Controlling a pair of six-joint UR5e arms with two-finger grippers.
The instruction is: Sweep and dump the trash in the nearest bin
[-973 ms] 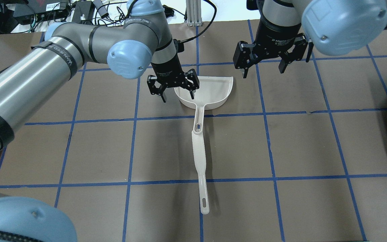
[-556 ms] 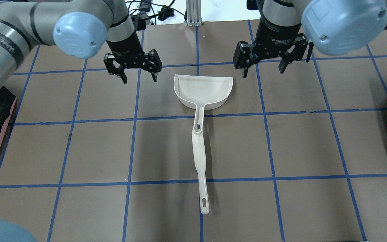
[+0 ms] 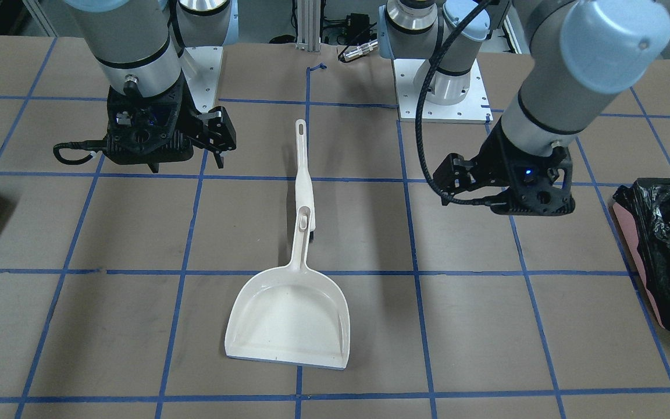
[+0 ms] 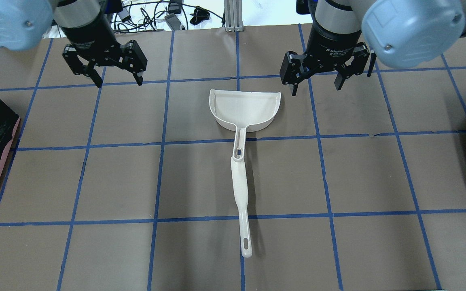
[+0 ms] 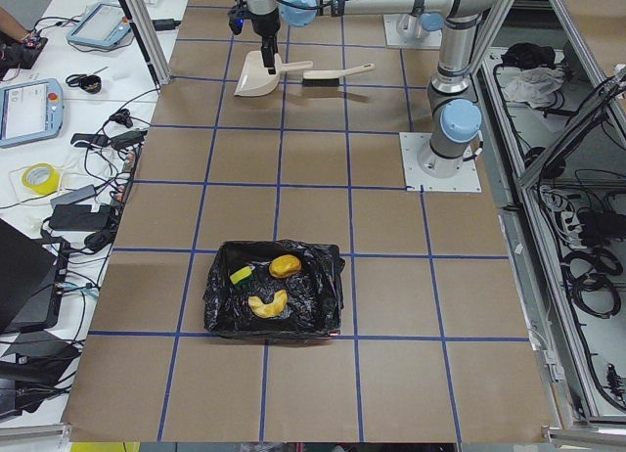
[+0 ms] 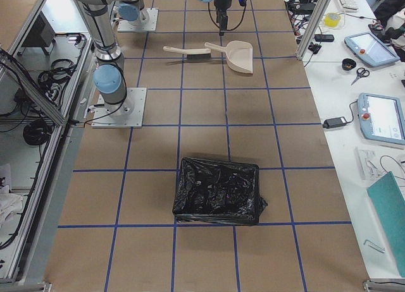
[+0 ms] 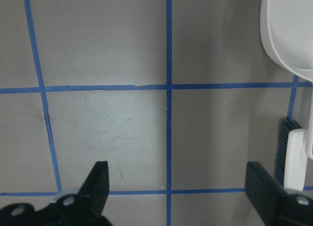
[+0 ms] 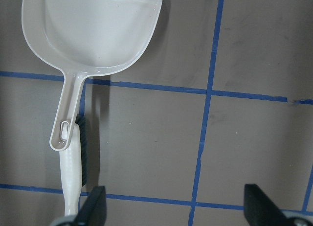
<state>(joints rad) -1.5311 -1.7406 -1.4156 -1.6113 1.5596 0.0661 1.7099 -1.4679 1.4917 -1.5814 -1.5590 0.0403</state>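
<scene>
The trash lies in the bin (image 5: 217, 310), a pinkish box lined with a crinkled black bag at the table's left end: a bread roll (image 5: 286, 266), a croissant (image 5: 266, 302) and a yellow wedge (image 5: 241, 275). The bin also shows in the overhead view (image 4: 2, 161) and the front view (image 3: 649, 203). My left gripper (image 4: 119, 83) is open and empty, far left of the white dustpan (image 4: 245, 109). My right gripper (image 4: 316, 87) is open and empty, just right of the pan's mouth. In the wrist views both the left gripper (image 7: 181, 187) and the right gripper (image 8: 177, 206) show spread fingers.
A white-handled brush (image 4: 241, 194) lies clipped along the dustpan's handle, pointing toward my base. A second black-bagged bin (image 6: 218, 191) stands at the table's right end. Blue tape lines grid the brown table (image 4: 378, 173).
My left gripper has moved from over the dustpan's left corner away to the far left, staying open. The right gripper and the dustpan have not moved.
</scene>
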